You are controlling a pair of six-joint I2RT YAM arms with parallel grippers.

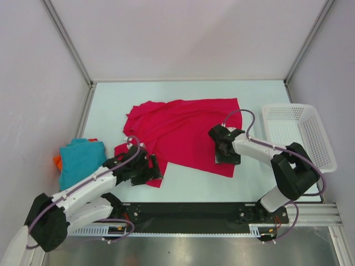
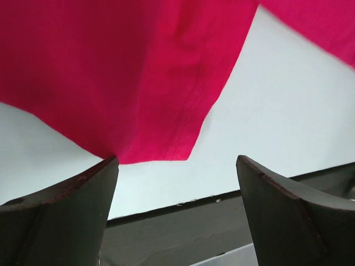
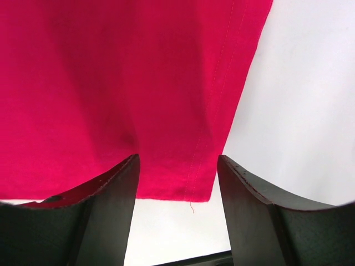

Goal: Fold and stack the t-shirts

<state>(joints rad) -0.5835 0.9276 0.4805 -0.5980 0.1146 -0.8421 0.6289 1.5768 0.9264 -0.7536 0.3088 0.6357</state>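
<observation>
Overhead view: crimson-pink t-shirt (image 1: 186,130) lies spread and rumpled on the pale desk (image 1: 111,105), roughly mid-desk. Teal-blue t-shirt (image 1: 80,158) sits bunched at the left desk edge, with an orange t-shirt (image 1: 57,162) peeking out at its left side and touching it; both lie apart from the crimson one. White mesh basket (image 1: 327,149) stands at the right desk edge, clear of the cloth. Left arm (image 1: 83,194) reaches in low from the near left, its left jaws over the shirt's near-left corner. Right arm (image 1: 288,172) bends in from the near right, its right jaws over the near-right corner of the hem. From this height the gap of either pair is hard to read. Left wrist view: left jaws stand wide apart, nothing clamped between them. Crimson cloth (image 2: 111,72) fills the upper left, its stitched corner ending just above the left-hand finger (image 2: 72,210), appearing to touch its tip. Bare desk (image 2: 277,111) shows to the right, and a dark rail (image 2: 183,221) runs between the fingers lower down. Right wrist view: right jaws stand apart, gripping nothing. Crimson cloth (image 3: 111,83) covers most of the frame, its hemmed edge crossing the gap between the two fingertips, a loose thread hanging at the corner. Bare desk (image 3: 305,111) shows along the right side and below the hem.
</observation>
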